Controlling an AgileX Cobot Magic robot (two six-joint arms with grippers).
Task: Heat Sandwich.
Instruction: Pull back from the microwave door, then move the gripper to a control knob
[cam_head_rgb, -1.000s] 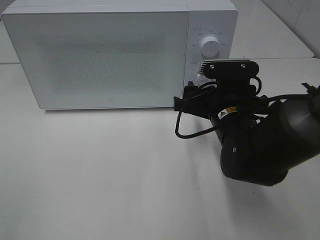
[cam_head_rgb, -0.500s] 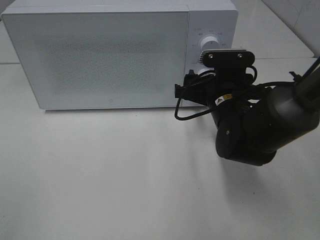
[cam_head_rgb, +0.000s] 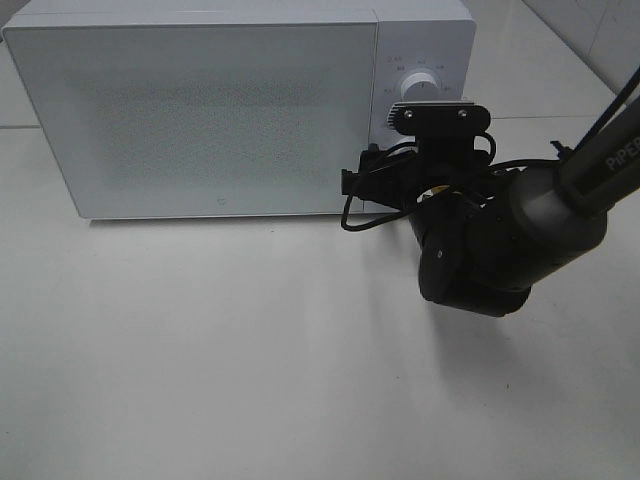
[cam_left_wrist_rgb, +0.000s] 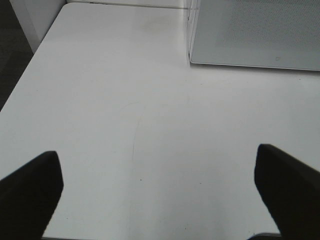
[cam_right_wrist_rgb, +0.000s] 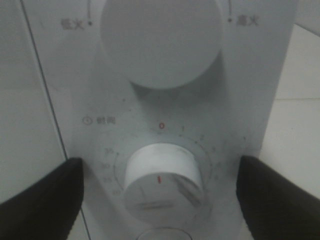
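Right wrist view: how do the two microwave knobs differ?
The upper knob has a plain face; the lower knob carries a red line. The upper knob has a label at each side; the lower knob has a ring of numbers under a red zero. The lower knob sits between the fingers of the open right gripper; the upper knob lies beyond them. Both are round and white.

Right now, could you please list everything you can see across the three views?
microwave: one, white, at the back of the table, door shut
upper knob: one, white, on the microwave's control panel
timer knob: one, white with a red mark, below the upper knob
table: one, white, under everything
right arm: one, black, in front of the control panel
right pincer: one, black, open, fingers either side of the timer knob
left pincer: one, black, open, over the table
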